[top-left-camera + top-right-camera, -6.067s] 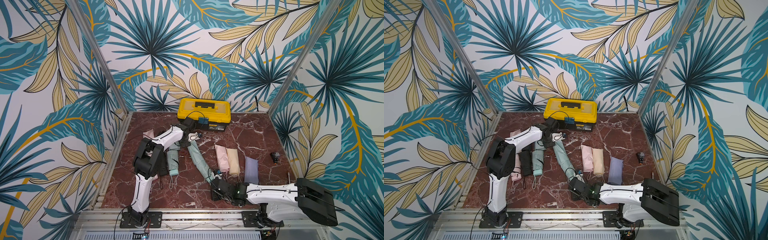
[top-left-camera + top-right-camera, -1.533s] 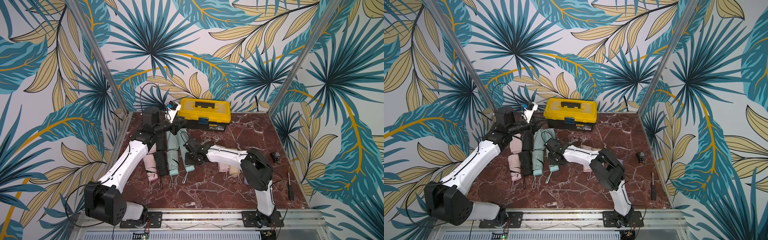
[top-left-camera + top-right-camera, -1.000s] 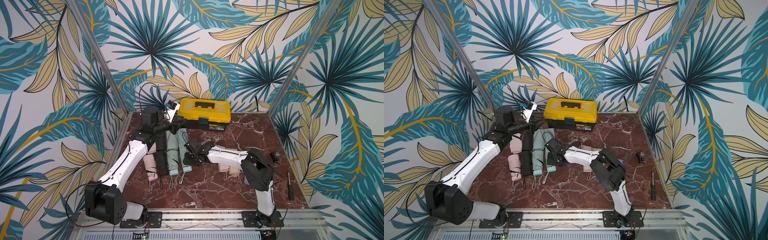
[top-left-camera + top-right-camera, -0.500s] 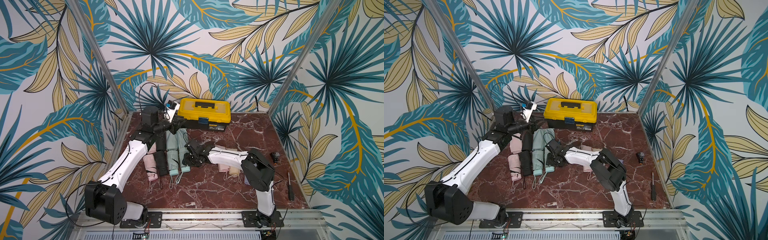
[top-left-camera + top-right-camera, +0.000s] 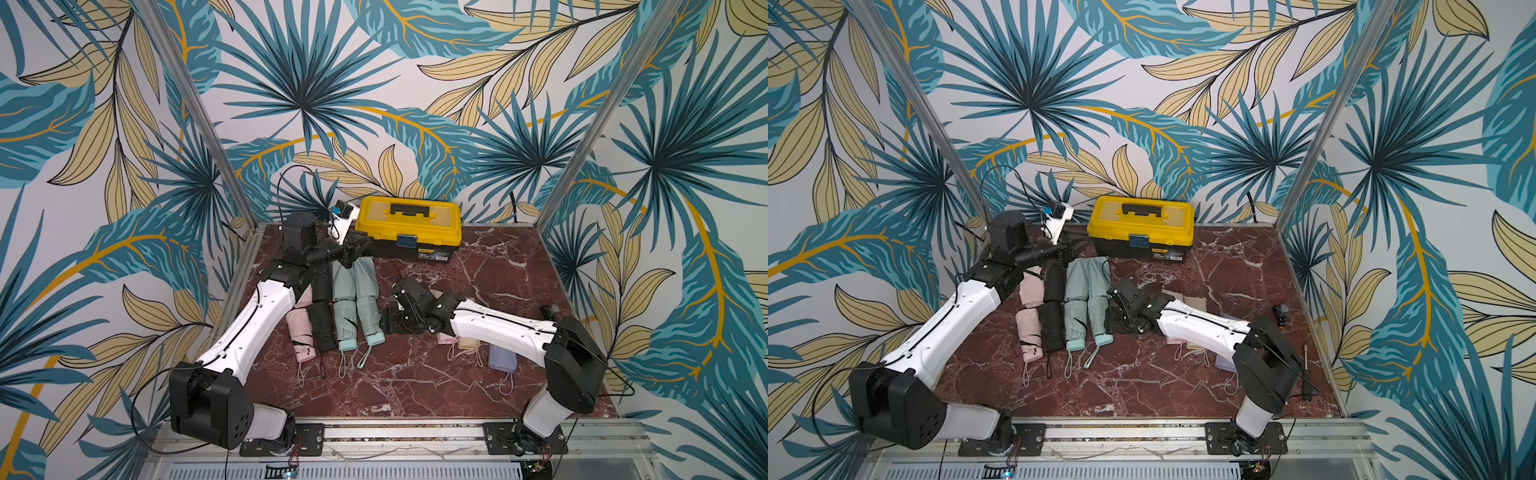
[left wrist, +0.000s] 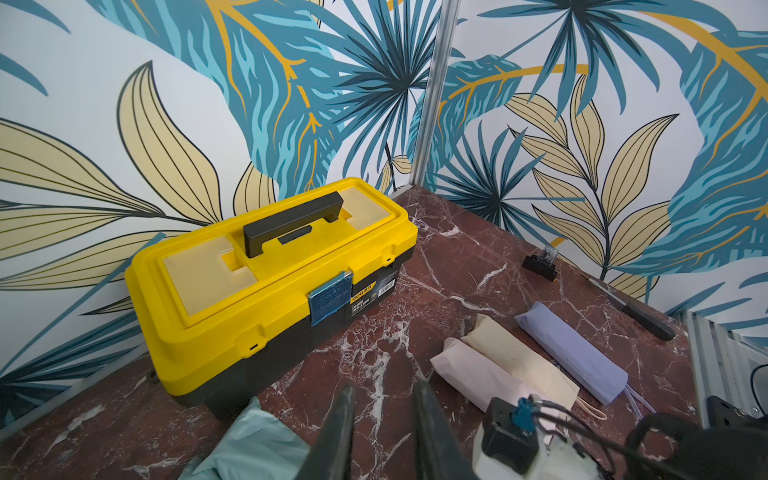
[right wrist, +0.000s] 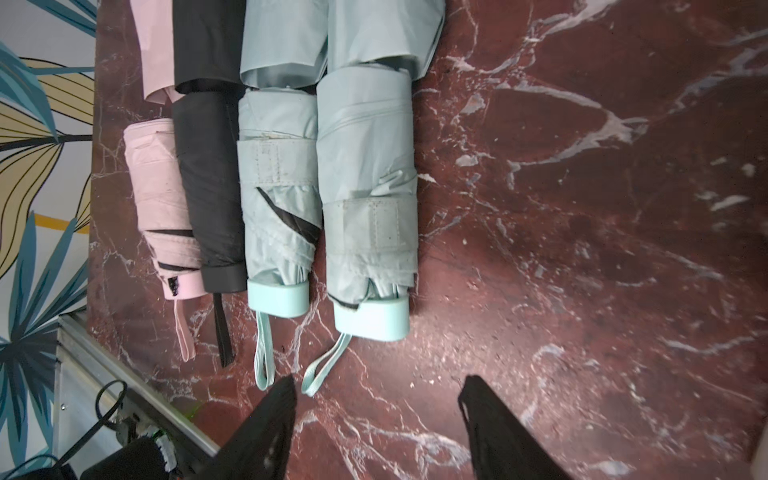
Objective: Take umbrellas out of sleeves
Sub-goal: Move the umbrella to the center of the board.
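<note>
Red-brown marble table (image 5: 415, 386) in both top views bears four bare umbrellas in a row beside the left arm: pink umbrella (image 5: 300, 332), black umbrella (image 5: 323, 328), left mint umbrella (image 5: 345, 322), right mint umbrella (image 5: 369, 316). Their handles point toward the robot, and flat sleeves (image 5: 1077, 278) lie past their far ends. The right mint sleeve (image 5: 365, 276) ends just beside the yellow toolbox (image 5: 1142, 228). The left gripper (image 5: 365, 245) hangs over that sleeve's far end. The right gripper (image 5: 390, 326) sits just beside the right mint umbrella.

Left wrist view: the fingers (image 6: 345, 428) stand narrowly parted with only marble between them. Beyond lie the sleeved pink umbrella (image 6: 478, 374), sleeved beige umbrella (image 6: 523, 357) and sleeved lilac umbrella (image 6: 573, 353), side by side.

Right wrist view: the jaws are spread wide and empty, with the right mint umbrella's (image 7: 368, 199) wrist loop (image 7: 324, 365) near one fingertip (image 7: 282, 395)
</note>
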### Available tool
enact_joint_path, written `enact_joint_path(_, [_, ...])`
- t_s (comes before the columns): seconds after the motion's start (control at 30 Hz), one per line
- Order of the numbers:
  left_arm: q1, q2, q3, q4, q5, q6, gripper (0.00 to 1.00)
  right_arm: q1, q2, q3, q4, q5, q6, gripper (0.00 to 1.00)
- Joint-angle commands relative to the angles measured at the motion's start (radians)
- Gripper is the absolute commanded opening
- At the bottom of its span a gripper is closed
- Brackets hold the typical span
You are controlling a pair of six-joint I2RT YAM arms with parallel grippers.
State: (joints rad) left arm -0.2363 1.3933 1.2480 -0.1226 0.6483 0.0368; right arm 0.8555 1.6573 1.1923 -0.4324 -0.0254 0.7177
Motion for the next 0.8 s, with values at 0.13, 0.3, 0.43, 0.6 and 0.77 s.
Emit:
enact_joint_path(0.13, [0.010, 0.006, -0.010, 0.022, 0.013, 0.005, 0.26, -0.006, -0.063, -0.051, -0.181, 0.232, -0.070, 0.65])
enact_joint_path(0.3, [0.009, 0.011, -0.004, 0.021, 0.020, 0.001, 0.26, -0.088, -0.094, -0.048, -0.301, 0.372, -0.110, 0.66])
enact_joint_path(0.43, [0.009, 0.010, -0.006, 0.021, 0.023, 0.001, 0.26, -0.161, -0.115, -0.097, -0.298, 0.369, -0.119, 0.67])
enact_joint_path(0.6, [0.009, 0.015, -0.003, 0.021, 0.028, -0.001, 0.26, -0.235, -0.107, -0.161, -0.231, 0.317, -0.135, 0.67])
enact_joint_path(0.77, [0.010, 0.020, -0.001, 0.020, 0.032, -0.004, 0.26, -0.251, -0.038, -0.169, -0.185, 0.303, -0.147, 0.66])
